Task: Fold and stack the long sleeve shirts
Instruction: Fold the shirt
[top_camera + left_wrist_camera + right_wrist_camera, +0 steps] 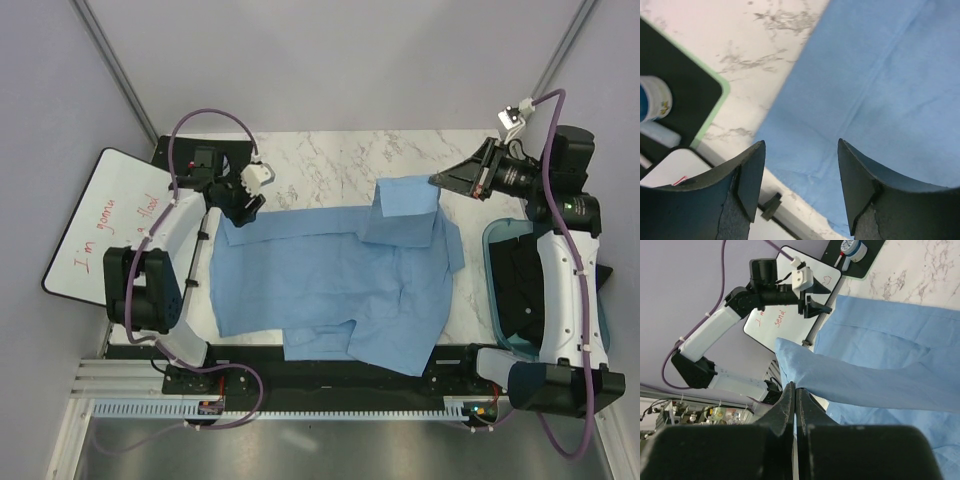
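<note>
One light-blue long sleeve shirt point(330, 280) lies spread across the marble table point(330, 155). My right gripper point(434, 181) is shut on a part of the shirt and holds it up above the far right part of the garment. In the right wrist view the cloth point(880, 375) hangs from the closed fingertips of that gripper point(794, 386). My left gripper point(243, 210) is open and empty over the shirt's far left corner. In the left wrist view the shirt's edge point(880, 90) lies below the left gripper point(801, 145). No second shirt shows.
A whiteboard point(105, 220) with red writing leans off the table's left side. A teal bin point(492, 290) with dark cloth in it stands at the right. A black green-edged mat point(685, 95) with a blue-and-white cup point(652, 97) lies at the far left.
</note>
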Controlling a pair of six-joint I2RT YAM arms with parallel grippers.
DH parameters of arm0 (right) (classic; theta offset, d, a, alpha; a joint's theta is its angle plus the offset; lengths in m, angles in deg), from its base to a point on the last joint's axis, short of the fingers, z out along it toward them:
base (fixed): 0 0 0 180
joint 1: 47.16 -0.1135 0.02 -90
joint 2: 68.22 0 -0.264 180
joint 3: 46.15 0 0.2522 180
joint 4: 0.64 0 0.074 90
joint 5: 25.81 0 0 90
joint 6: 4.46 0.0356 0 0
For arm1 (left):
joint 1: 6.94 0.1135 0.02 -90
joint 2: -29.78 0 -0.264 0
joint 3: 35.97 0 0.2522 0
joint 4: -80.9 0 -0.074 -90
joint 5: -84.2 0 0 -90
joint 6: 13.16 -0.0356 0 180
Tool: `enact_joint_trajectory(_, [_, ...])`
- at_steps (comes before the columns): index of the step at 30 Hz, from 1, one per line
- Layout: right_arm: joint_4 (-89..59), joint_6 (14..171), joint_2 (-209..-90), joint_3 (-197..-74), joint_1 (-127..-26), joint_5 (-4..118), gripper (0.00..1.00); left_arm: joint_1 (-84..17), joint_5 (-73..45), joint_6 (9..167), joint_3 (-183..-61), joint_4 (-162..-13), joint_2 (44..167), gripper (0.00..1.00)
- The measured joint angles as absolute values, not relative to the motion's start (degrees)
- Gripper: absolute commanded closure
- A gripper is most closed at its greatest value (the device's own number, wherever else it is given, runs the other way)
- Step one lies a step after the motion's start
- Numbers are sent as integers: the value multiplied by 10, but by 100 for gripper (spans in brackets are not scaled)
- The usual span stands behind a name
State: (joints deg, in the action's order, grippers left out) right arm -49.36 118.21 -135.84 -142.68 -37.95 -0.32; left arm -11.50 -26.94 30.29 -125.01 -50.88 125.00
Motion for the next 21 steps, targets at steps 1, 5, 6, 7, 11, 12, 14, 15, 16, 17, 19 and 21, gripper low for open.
enact_joint_trajectory(1, [-491, 1184, -1359, -1418, -381, 1, 100, -120, -275, 302, -1241, -507, 1244, 33])
enact_joint_trajectory(5, [-484, 1184, -1360, -1387, -394, 16, 100, -131, -304, 301, -1204, -490, 1237, 24])
enact_joint_trajectory(6, [-482, 1184, -1360, -1378, -403, 21, 100, -131, -314, 301, -1196, -484, 1234, 22])
enact_joint_trajectory(7, [-480, 1183, -1359, -1369, -413, 27, 100, -130, -323, 304, -1189, -479, 1228, 22])
enact_joint_trajectory(11, [-476, 1181, -1342, -1326, -457, 51, 100, -138, -381, 340, -1172, -469, 1155, 0])
enact_joint_trajectory(12, [-473, 1181, -1337, -1316, -464, 54, 100, -144, -390, 347, -1169, -470, 1129, 0])
enact_joint_trajectory(14, [-465, 1183, -1328, -1298, -471, 60, 100, -170, -400, 375, -1152, -492, 1053, 0])
enact_joint_trajectory(15, [-460, 1184, -1325, -1292, -474, 63, 100, -188, -406, 389, -1142, -504, 1012, 0])
enact_joint_trajectory(16, [-452, 1186, -1322, -1285, -478, 65, 100, -208, -411, 404, -1133, -519, 971, 0])
enact_joint_trajectory(17, [-446, 1189, -1319, -1278, -483, 67, 100, -226, -417, 415, -1127, -530, 941, 0])
enact_joint_trajectory(19, [-438, 1194, -1317, -1269, -490, 71, 100, -277, -432, 431, -1123, -551, 882, 0])
enact_joint_trajectory(21, [-432, 1201, -1316, -1267, -492, 74, 100, -318, -433, 446, -1126, -569, 860, 0])
